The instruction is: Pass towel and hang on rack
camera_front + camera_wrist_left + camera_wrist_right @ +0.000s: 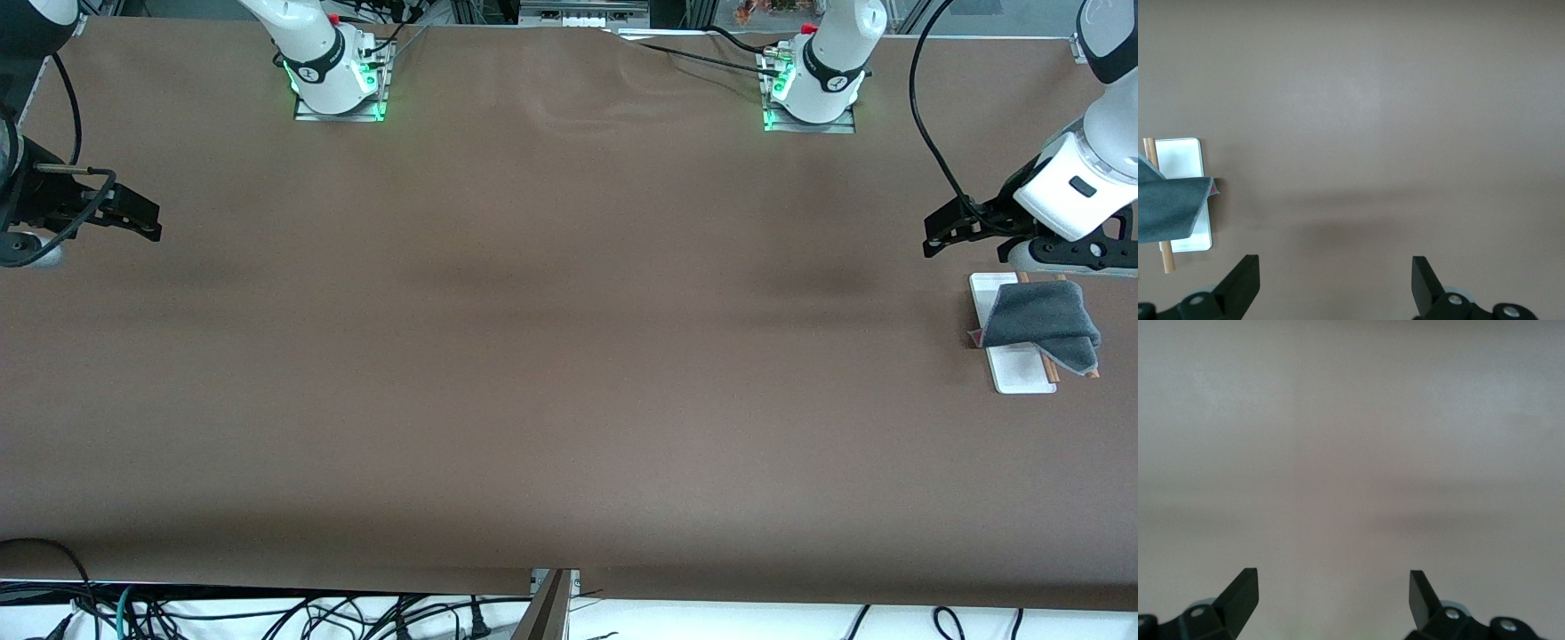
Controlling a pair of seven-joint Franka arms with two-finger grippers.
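Note:
The dark grey towel (1045,324) hangs draped over the rack's two brown rods (1052,367), with a sliver of its pink-red face showing at one corner. The rack's white base (1022,372) lies at the left arm's end of the table. In the left wrist view the towel (1168,207) covers part of the base (1181,157). My left gripper (932,236) (1335,267) hovers open and empty over bare table beside the rack, apart from the towel. My right gripper (149,222) (1331,580) is open and empty over the right arm's end of the table.
A brown cloth (533,356) covers the whole table. Both arm bases (338,80) (813,89) stand along the edge farthest from the front camera. Cables (267,613) lie below the table edge nearest that camera.

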